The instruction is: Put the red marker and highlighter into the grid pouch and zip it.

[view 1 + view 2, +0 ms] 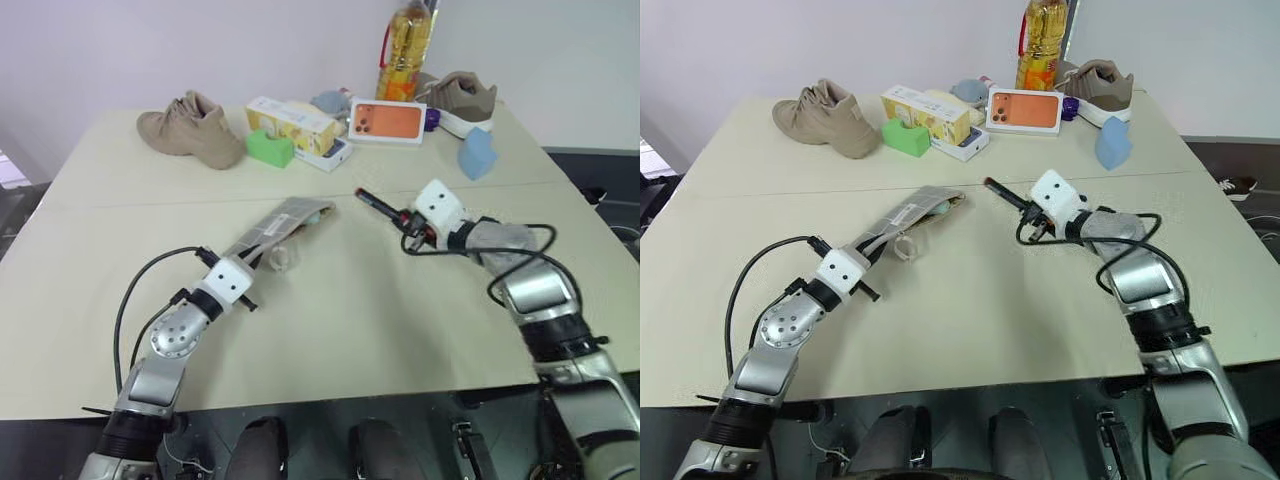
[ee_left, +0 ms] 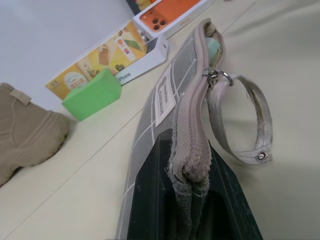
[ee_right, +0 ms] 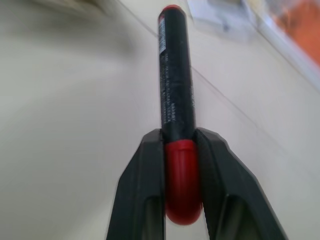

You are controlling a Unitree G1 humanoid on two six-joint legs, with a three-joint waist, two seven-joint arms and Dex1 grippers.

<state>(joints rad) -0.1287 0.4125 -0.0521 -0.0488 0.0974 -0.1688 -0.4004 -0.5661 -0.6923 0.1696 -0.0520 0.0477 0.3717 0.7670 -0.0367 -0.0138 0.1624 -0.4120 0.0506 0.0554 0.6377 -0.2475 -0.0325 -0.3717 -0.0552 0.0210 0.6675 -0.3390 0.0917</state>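
1 white label (image 2: 165, 97) on grid pouch (image 2: 150, 130), text unreadable.

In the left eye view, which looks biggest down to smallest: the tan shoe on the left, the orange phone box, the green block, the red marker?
1. Tan shoe
2. Orange phone box
3. Green block and red marker: too close to rank. The block is bulkier, the marker longer, slimmer and partly hidden in the right gripper.

Silver jointed arms, black cables looping, white wrist blocks, black two-finger left claw (image 1: 262, 262) and right claw (image 3: 179, 150).
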